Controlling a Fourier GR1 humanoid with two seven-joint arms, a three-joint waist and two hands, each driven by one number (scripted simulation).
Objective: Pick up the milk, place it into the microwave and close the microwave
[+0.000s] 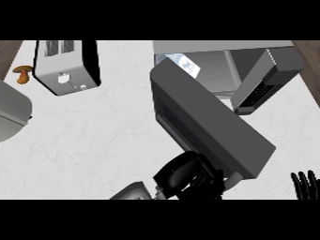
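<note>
Left hand, lower centre of frame: glossy black, bulky, rounded segments with pale highlights. Attached forearm: grey, smooth casing, cut off by lower edge. Right hand, lower right corner: black, slender fingers only.

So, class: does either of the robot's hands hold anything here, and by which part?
Nothing is held. The left hand rests against the microwave door near its outer end; the right hand rests open at the lower right.

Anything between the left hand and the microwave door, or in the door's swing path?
Nothing visible. The left hand is right at the open door's far end, and the milk sits inside the microwave by the hinge side, apparently clear of the swing.
</note>
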